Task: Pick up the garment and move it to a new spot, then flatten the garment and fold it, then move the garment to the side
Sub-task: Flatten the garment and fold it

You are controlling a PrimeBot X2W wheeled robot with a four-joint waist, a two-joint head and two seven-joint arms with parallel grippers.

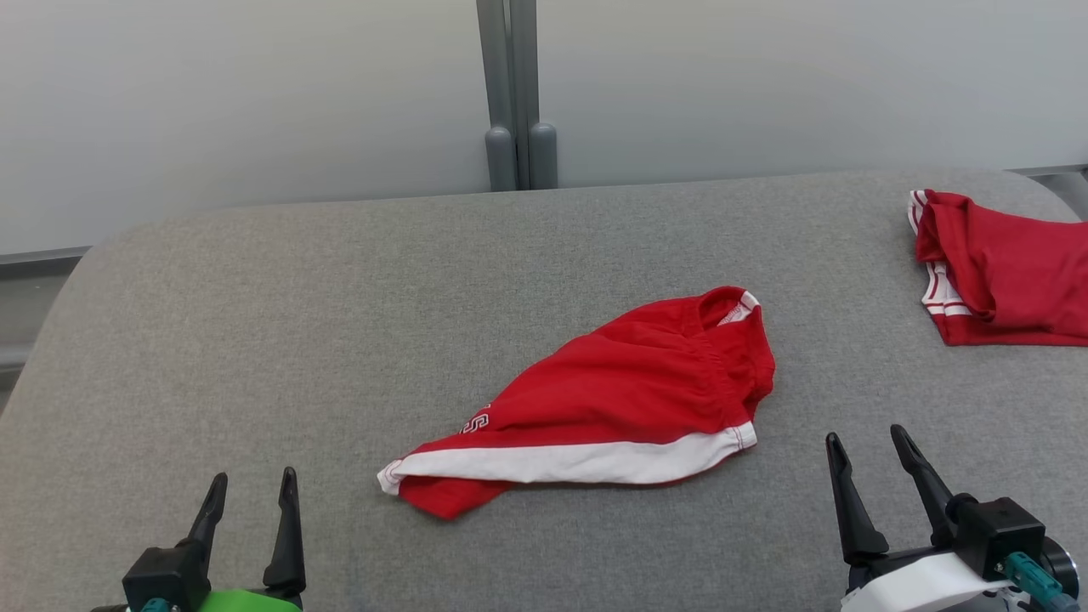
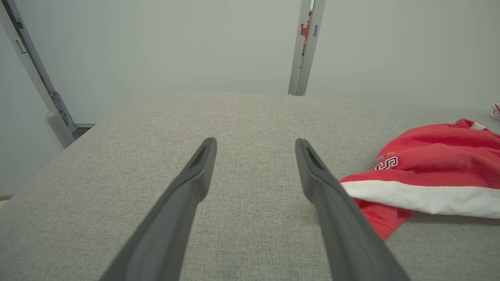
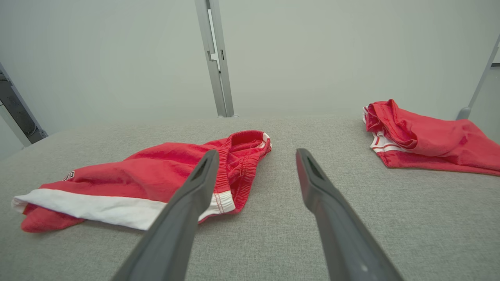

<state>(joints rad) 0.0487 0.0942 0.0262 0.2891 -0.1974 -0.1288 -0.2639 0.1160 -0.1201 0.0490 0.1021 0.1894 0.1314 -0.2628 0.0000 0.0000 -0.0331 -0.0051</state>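
1. Garment [image 1: 612,399]: red shorts with a white band [image 1: 578,461] along the near edge. They lie crumpled near the middle of the grey worktop [image 1: 255,340]. Nothing has hold of them.
2. In your head view it lies on a slant, with the gathered waistband [image 1: 722,340] at the far right end and the leg end at the near left. White-outlined lettering [image 1: 478,419] shows on the red just above the band, partly tucked into a fold, so I can't read it all.
3. Left hand [image 1: 255,476]: low at the near left, fingers spread wide, empty. It sits left of the leg end with a clear gap of bare worktop between them. In your left wrist view there is plain worktop between the fingers. The right-side finger [image 2: 328,187] overlaps the leg end in the picture only.
4. Right hand [image 1: 866,433]: low at the near right, fingers spread wide, empty. It is near the waistband end, to the right of it and not touching. In your right wrist view the left-side finger [image 3: 187,203] crosses in front of the white corner of the waistband. The gap between the fingers shows bare worktop.
5. Second red garment [image 1: 1003,272]: it has white stripes and is bundled at the far right edge of the worktop, well apart from the first.
6. Behind the worktop you have a pale wall [image 1: 255,102] and a grey upright post [image 1: 514,93].
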